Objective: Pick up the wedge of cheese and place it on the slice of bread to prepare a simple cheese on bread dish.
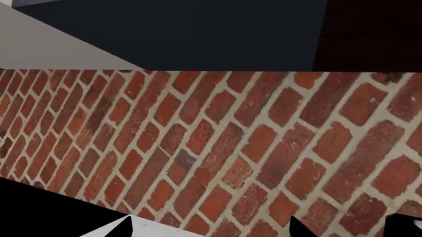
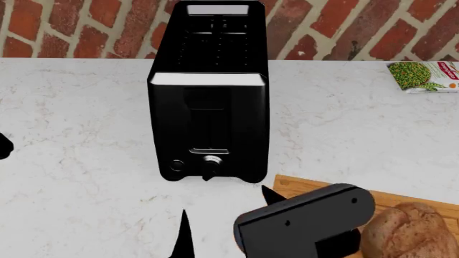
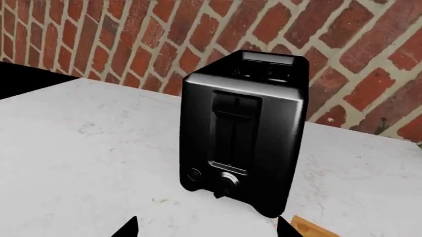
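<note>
The wedge of cheese is not in any view. The slice of bread (image 2: pixel 410 232), a brown crusty loaf, lies on a wooden cutting board (image 2: pixel 305 185) at the head view's lower right. My right gripper (image 2: pixel 226 211) is open and empty, low over the white counter just left of the board and in front of the toaster. Its wrist view shows its spread tips (image 3: pixel 205 228) facing the toaster, with a corner of the board (image 3: pixel 310 228). My left gripper (image 1: pixel 211 228) is open and empty, facing the brick wall. Only a dark bit of it (image 2: pixel 4 145) shows at the head view's left edge.
A black toaster (image 2: pixel 209 102) stands mid-counter against the brick wall (image 2: pixel 72 27); it also shows in the right wrist view (image 3: pixel 244 128). A bag of frozen peas (image 2: pixel 424 76) lies at the back right. The white counter (image 2: pixel 79 140) spreads to the left.
</note>
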Tool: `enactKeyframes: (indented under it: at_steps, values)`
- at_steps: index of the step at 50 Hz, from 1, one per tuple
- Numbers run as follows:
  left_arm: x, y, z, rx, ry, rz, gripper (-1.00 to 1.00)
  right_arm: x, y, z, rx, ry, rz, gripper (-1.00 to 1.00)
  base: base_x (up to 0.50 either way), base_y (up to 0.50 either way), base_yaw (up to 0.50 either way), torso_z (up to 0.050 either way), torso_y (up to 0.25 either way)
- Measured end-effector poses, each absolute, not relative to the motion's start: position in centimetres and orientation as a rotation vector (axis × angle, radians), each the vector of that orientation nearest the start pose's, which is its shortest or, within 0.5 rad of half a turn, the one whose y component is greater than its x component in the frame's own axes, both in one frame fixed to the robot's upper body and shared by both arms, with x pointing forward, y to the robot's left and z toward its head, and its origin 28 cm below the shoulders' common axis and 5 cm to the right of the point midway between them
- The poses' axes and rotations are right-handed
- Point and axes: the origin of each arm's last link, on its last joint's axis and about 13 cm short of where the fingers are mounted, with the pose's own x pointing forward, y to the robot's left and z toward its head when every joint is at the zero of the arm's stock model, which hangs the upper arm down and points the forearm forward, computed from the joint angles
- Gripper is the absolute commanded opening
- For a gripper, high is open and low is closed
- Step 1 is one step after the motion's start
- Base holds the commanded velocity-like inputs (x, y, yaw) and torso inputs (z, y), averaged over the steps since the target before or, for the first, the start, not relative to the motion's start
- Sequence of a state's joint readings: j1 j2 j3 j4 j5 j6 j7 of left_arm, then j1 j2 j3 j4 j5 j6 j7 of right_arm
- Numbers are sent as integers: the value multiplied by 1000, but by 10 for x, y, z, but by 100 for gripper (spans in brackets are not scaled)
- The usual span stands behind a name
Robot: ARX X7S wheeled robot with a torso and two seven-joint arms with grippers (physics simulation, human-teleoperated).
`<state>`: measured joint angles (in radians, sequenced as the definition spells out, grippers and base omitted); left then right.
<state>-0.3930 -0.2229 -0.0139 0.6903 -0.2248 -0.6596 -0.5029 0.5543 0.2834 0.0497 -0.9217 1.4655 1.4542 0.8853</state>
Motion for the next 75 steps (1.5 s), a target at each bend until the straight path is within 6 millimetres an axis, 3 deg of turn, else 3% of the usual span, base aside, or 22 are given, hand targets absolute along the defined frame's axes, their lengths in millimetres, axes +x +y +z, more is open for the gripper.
enactKeyframes:
  at_steps: [14,39,75]
  values:
    - [237,232,198,-29,-413,373,100,146,-72,209,-102,136,492,100,0,0,0,0,0]
    - [237,233,198,-31,-414,376,100,131,-66,200,-162,241,624,100,0,0,0,0,0]
    - [235,233,199,-43,-424,353,100,147,-49,166,-122,285,571,100,0,0,0,0,0]
